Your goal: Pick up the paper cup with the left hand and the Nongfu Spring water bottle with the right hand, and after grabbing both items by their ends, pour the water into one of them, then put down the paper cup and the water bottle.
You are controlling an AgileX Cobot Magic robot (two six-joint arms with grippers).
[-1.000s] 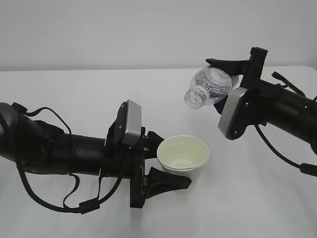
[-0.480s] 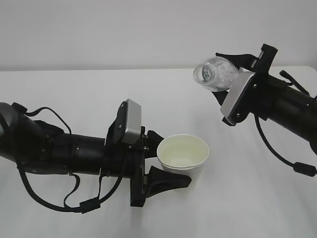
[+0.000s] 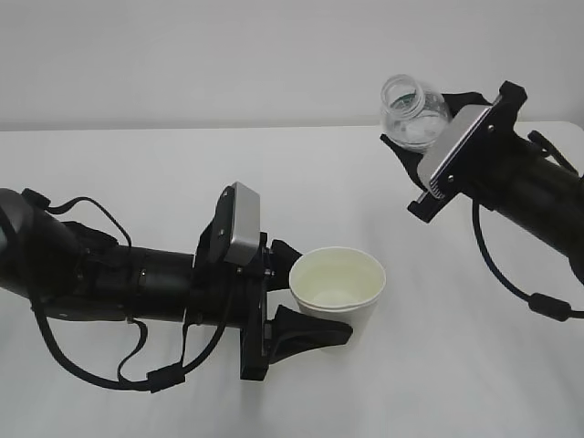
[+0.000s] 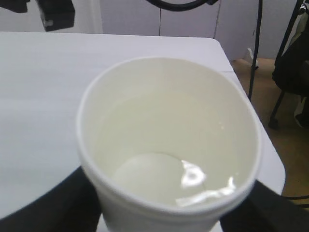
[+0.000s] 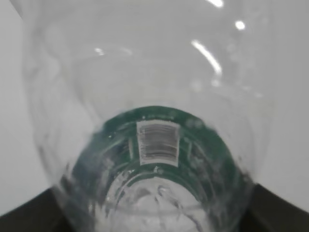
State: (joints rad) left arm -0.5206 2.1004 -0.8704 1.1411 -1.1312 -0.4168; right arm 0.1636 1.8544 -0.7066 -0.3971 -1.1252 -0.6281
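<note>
The paper cup [image 3: 338, 285] is held low over the white table, upright, with my left gripper [image 3: 319, 299] shut on its lower wall, one black finger on each side. In the left wrist view the paper cup [image 4: 169, 121] fills the frame, and clear water [image 4: 164, 181] lies in its bottom. Up and to the right, my right gripper [image 3: 427, 128] is shut on the base end of the Nongfu Spring water bottle [image 3: 409, 114]. The bottle's open neck tilts up and left. The right wrist view looks along the bottle [image 5: 154, 96] past its green label [image 5: 120, 140].
The white table [image 3: 182, 173] spreads under both arms, with a pale wall behind it. In the left wrist view the table's right edge [image 4: 241, 82] ends at a brown floor with black chair or stand legs [image 4: 256, 48].
The right gripper has swung the bottle from neck-down toward the cup to neck-up, and moved it up and to the right. The left gripper and cup have stayed still.
</note>
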